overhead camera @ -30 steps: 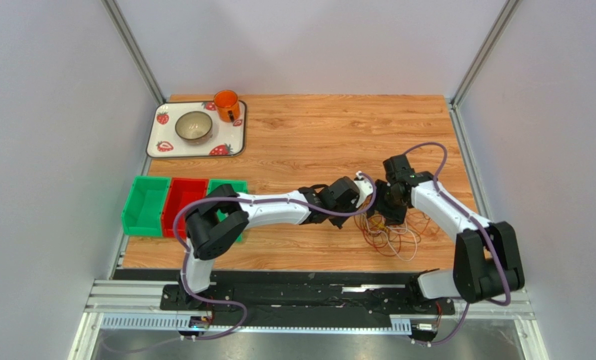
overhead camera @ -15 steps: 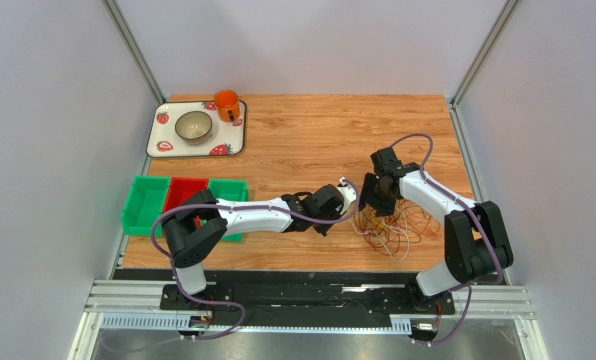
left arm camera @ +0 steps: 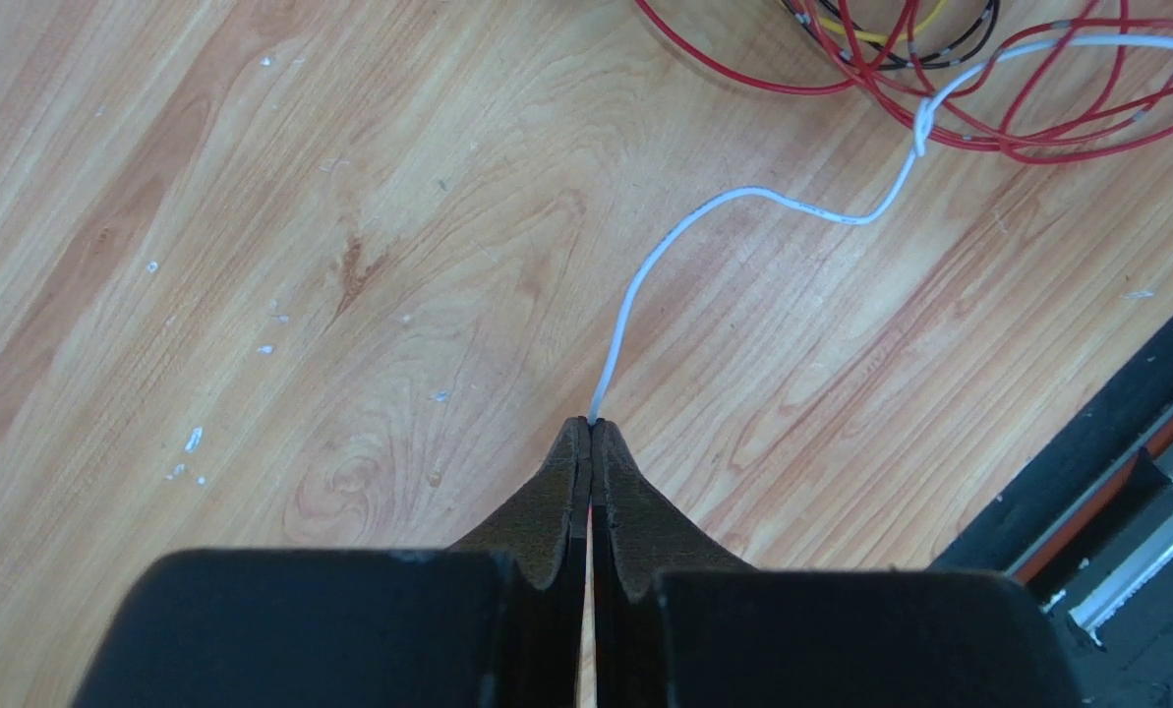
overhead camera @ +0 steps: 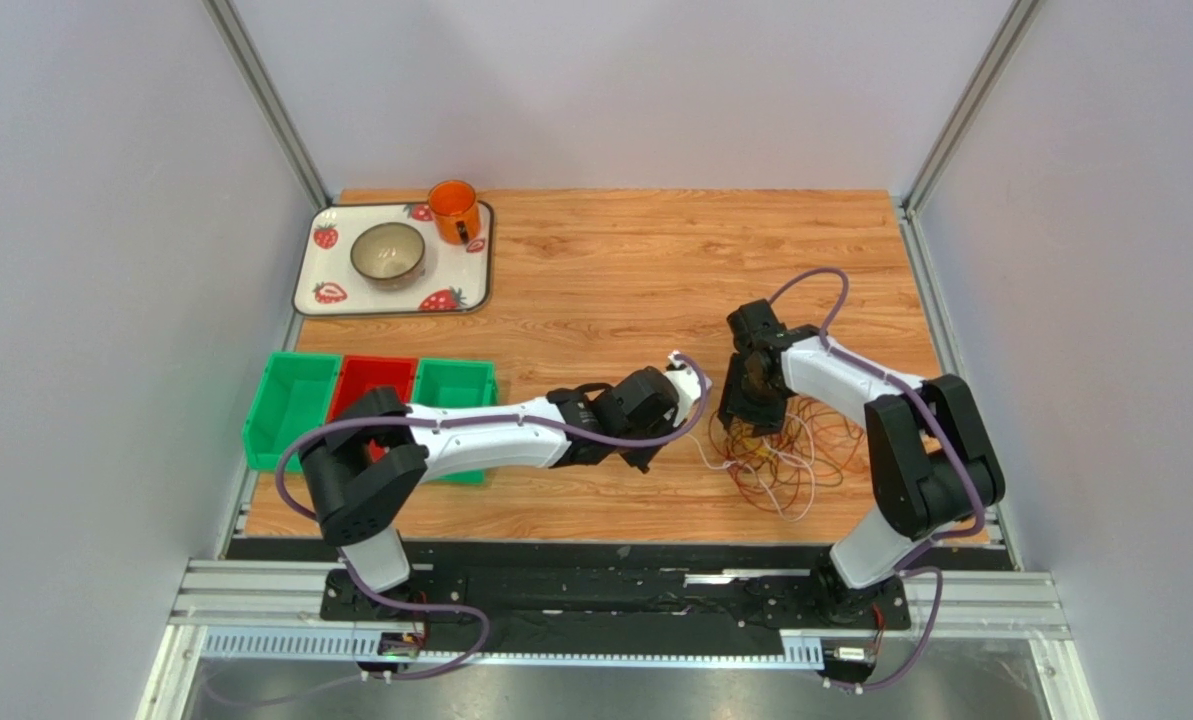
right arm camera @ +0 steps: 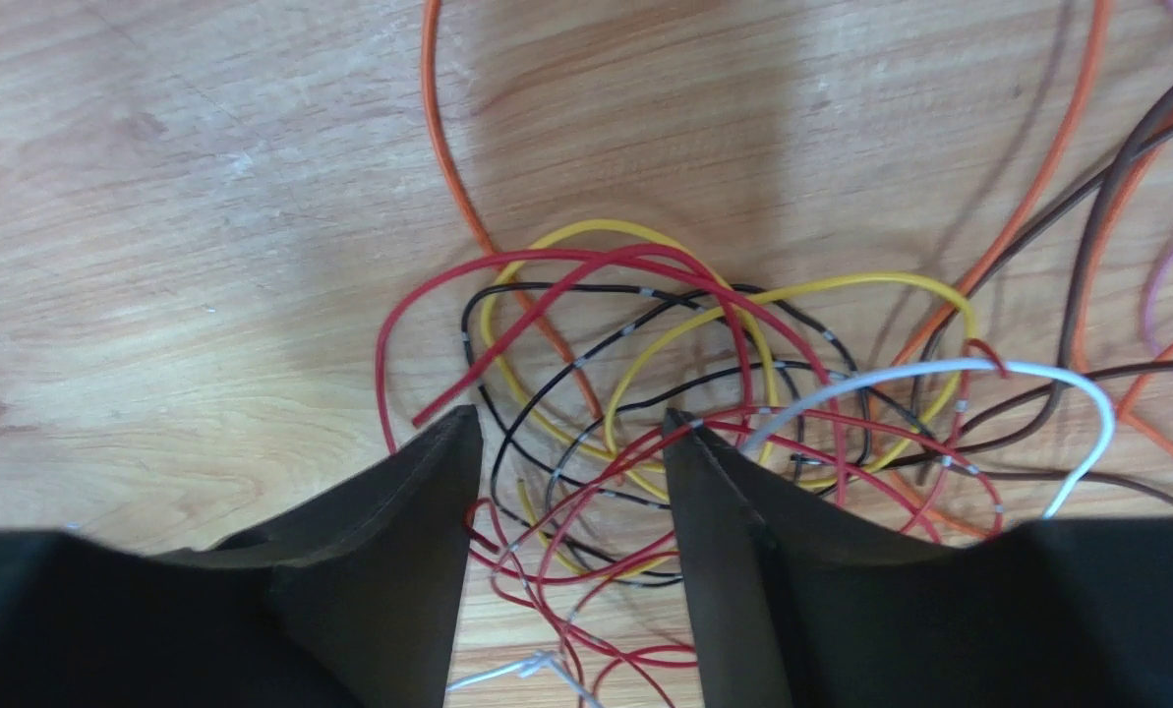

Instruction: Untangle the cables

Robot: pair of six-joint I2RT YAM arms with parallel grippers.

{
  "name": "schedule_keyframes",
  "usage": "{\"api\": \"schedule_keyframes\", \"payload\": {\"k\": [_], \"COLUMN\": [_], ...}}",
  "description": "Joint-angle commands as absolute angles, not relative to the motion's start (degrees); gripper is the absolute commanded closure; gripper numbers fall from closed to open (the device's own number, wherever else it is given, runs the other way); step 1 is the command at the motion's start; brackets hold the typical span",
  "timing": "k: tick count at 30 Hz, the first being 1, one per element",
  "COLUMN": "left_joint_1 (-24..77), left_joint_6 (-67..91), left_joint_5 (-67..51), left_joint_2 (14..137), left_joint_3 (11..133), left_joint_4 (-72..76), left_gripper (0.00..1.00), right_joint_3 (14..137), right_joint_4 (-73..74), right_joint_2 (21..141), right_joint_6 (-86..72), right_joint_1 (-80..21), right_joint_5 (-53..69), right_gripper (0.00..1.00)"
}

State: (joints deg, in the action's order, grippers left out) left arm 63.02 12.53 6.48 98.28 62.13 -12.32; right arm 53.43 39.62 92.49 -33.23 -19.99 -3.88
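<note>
Left gripper (left arm camera: pixel 592 431) pinches one white cable (left arm camera: pixel 696 221) by its end, trailing from the cables (overhead camera: pixel 775 458) knotted toward the table (overhead camera: pixel 632 255) near-right corner; right gripper (right arm camera: pixel 567 428) hangs spread above them, untangling seemingly barely begun

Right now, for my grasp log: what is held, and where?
Left end effector pinches the white cable at its free end; right end effector is open, holding nothing.

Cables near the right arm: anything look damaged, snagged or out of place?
Nothing damaged. The cables lie in one tangled heap under the open right gripper. The one oddity: a white cable trails out of the heap, its end pinched in the shut left gripper.
</note>
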Motion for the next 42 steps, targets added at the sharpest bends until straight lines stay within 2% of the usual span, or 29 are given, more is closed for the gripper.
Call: {"api": "schedule_keyframes", "payload": {"k": [1, 3, 4, 8, 14, 20, 23, 25, 27, 31, 35, 38, 42], "left_joint_1": [63.46, 63.54, 63.46, 63.46, 61.71, 58.62, 58.10, 58.01, 57.66, 55.29, 53.44, 47.04, 30.73], "left_joint_6": [14.15, 14.85, 15.03, 14.51, 8.71, 2.82, -3.13, -6.14, -9.22, -8.09, -6.34, -1.70, 4.92], "left_joint_5": [6.76, 7.82, 9.39, 16.68, 27.77, 36.90, 40.77, 44.55, 50.67, 55.10, 61.16, 62.58, 59.07], "left_joint_2": [93.79, 92.73, 91.68, 90.35, 87.10, 90.08, 91.41, 89.39, 86.07, 79.73, 72.70, 67.78, 63.56], "left_joint_3": [62.40, 63.80, 64.85, 75.82, 99.20, 134.22, 145.94, 145.82, 141.61, 133.70, 119.13, 113.14, 108.64], "left_joint_4": [-14.76, -18.17, -19.76, -35.98, -51.47, -62.48, -63.81, -61.45, -57.58, -55.64, -52.30, -54.31, -59.24], "left_gripper": [1.00, 1.00, 1.00, 1.00, 1.00, 1.00, 1.00, 1.00, 1.00, 1.00, 1.00, 1.00, 1.00], "right_joint_3": [55.45, 56.60, 57.12, 57.92, 62.74, 65.83, 67.06, 67.67, 67.76, 67.94, 67.07, 66.27, 65.04], "right_joint_4": [37.60, 38.84, 39.63, 40.17, 41.22, 40.96, 40.69, 40.52, 39.99, 39.73, 38.41, 37.36, 35.43], "right_joint_2": [95.44, 96.32, 96.76, 98.26, 99.67, 102.04, 103.01, 103.53, 103.45, 103.62, 102.92, 101.78, 99.68], "right_joint_6": [-34.89, -34.72, -34.54, -33.49, -31.82, -30.50, -30.15, -29.62, -29.10, -28.74, -28.30, -28.13, -27.60], "right_joint_1": [-22.58, -23.81, -23.99, -23.99, -23.73, -23.73, -23.64, -23.56, -23.64, -23.12, -23.03, -23.03, -23.03], "right_joint_5": [-10.00, -14.49, -15.46, -20.03, -21.27, -21.18, -20.57, -20.04, -20.04, -20.13, -18.02, -16.70, -14.24], "right_gripper": [0.71, 0.95, 1.00, 1.00, 1.00, 1.00, 1.00, 1.00, 1.00, 1.00, 1.00, 1.00, 1.00]}}
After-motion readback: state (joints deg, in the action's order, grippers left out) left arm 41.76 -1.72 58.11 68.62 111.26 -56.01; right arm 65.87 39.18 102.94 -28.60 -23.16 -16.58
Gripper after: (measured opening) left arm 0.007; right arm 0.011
